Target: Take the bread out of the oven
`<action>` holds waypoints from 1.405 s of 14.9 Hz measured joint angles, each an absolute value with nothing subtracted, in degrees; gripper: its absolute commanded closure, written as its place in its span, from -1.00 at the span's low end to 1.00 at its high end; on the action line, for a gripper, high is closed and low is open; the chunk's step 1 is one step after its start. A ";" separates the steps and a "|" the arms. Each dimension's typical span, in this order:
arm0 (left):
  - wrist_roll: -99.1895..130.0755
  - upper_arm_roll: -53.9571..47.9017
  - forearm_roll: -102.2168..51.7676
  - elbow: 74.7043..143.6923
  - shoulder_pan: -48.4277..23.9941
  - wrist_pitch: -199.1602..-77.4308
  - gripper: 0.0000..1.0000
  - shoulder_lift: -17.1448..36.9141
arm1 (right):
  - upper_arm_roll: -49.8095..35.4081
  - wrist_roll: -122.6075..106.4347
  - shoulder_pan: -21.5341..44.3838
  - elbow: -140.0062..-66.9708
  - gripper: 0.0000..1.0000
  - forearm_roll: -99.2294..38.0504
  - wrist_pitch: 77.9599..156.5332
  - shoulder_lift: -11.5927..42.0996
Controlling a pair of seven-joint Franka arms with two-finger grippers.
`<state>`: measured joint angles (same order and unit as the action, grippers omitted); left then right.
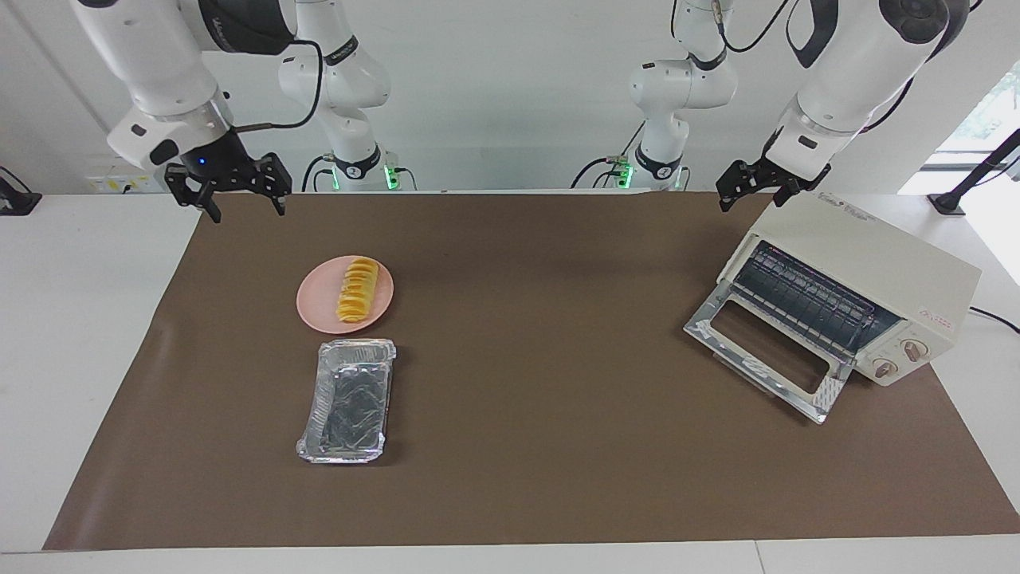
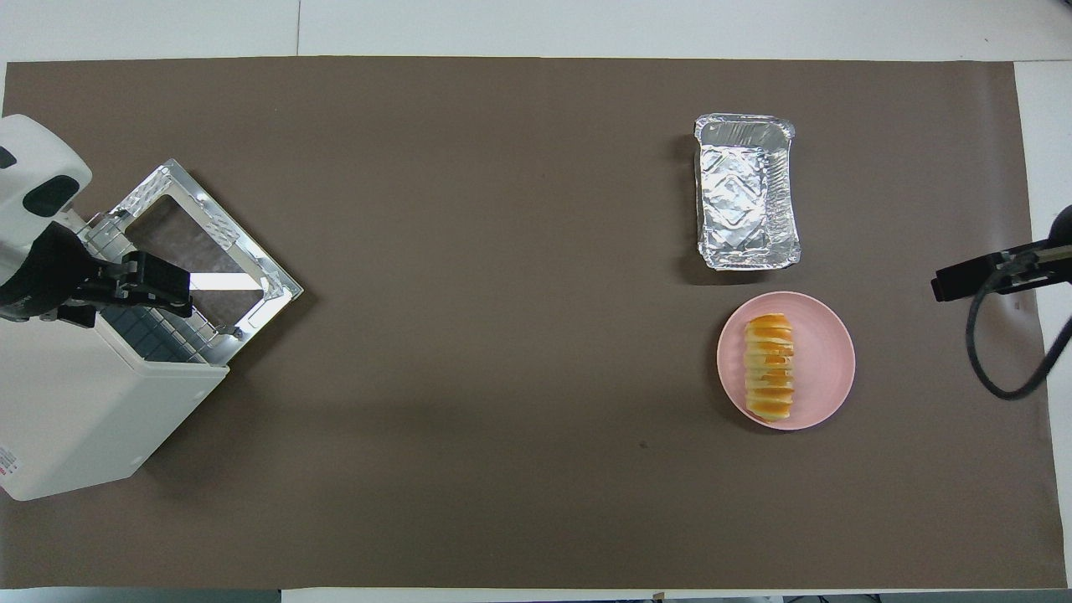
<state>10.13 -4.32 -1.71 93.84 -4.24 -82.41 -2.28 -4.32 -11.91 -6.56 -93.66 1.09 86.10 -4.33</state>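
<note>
the bread [image 1: 358, 289] lies on the pink plate [image 1: 315, 307] toward the right arm's end of the counter [image 1: 526, 446] — foil tray [image 1: 348, 400] just beside it, farther from the robots. the oven [image 1: 845, 299] stands door down at the left arm's end. right hand [image 1: 236, 197] hangs wide near the counter's edge; left hand [image 1: 757, 185] — over the oven — i cannot tell.

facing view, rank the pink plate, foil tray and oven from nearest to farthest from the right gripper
Measured from the right gripper, up in the air at the right arm's end of the table:
1. Pink plate, carrying the bread, at that same end.
2. Foil tray, beside the plate, farther from the robots.
3. Oven, door down, at the left arm's end, under the left gripper.
</note>
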 measured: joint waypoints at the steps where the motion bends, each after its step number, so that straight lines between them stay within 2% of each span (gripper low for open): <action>1: 10.13 -4.32 -1.71 93.84 -4.24 -82.41 -1.00 -2.28 | -3.65 -12.88 -6.61 -92.24 -1.00 1.09 84.21 -4.40; 5: 10.13 -4.32 -1.71 93.84 -4.24 -82.41 -1.00 -2.28 | -3.30 -13.47 -6.58 -91.58 -1.00 1.08 81.02 -4.66; 11: 10.13 -4.32 -1.71 93.84 -4.24 -82.41 -1.00 -2.28 | -3.40 -12.86 -6.55 -94.41 -1.00 1.08 84.02 -4.85; 21: 10.13 -4.32 -1.71 93.84 -4.24 -82.41 -1.00 -2.28 | -1.38 -12.79 -6.57 -94.15 -1.00 -0.55 84.12 -4.98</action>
<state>10.13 -4.32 -1.71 93.84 -4.24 -82.41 -2.28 -1.38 -12.79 -6.57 -94.15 -0.55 84.12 -4.98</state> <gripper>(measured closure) 0.000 0.000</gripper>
